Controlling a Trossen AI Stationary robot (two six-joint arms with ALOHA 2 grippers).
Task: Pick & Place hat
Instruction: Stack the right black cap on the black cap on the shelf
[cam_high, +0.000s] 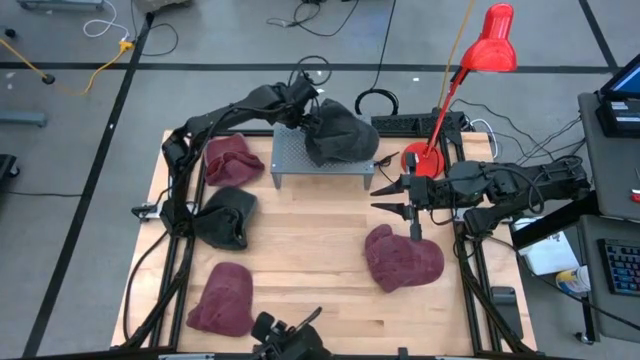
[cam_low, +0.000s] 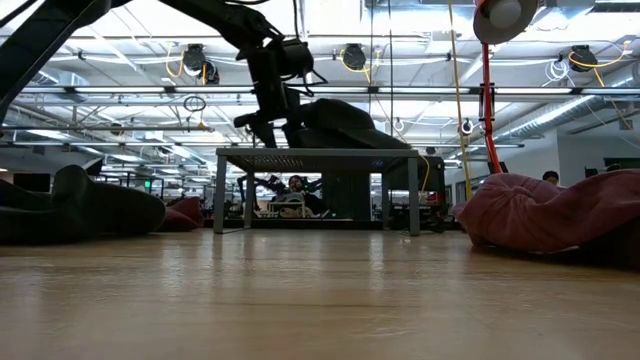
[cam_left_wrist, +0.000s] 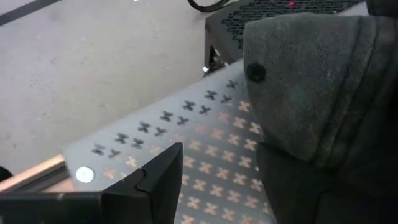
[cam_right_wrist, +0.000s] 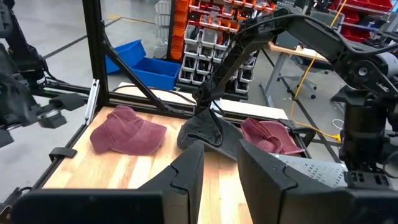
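A dark grey hat (cam_high: 342, 135) lies on the perforated grey stand (cam_high: 320, 168) at the table's far middle, its top button (cam_left_wrist: 255, 73) facing up. My left gripper (cam_high: 297, 108) hangs over the stand's far left corner, slanting down beside the hat. It is open. One finger (cam_left_wrist: 163, 180) stands over bare plate, apart from the hat (cam_left_wrist: 323, 93), and the other finger is in front of the hat's edge. In the low view the hat (cam_low: 345, 125) rests on the stand top (cam_low: 315, 153). My right gripper (cam_high: 378, 197) waits open and level, right of the stand. My left gripper has one finger clear of the hat, with bare plate showing between them. The other finger overlaps the hat's edge (cam_left_wrist: 280, 155) in view, so I cannot tell whether that finger touches the hat.
Maroon hats (cam_high: 402, 257) lie left of the stand (cam_high: 232, 158), near left (cam_high: 222, 300) and below my right gripper. A black hat (cam_high: 225, 215) lies at the left edge. A red lamp (cam_high: 490, 45) stands on its base (cam_high: 425, 160) at the far right. A camera mount (cam_high: 290, 335) sits at the near edge.
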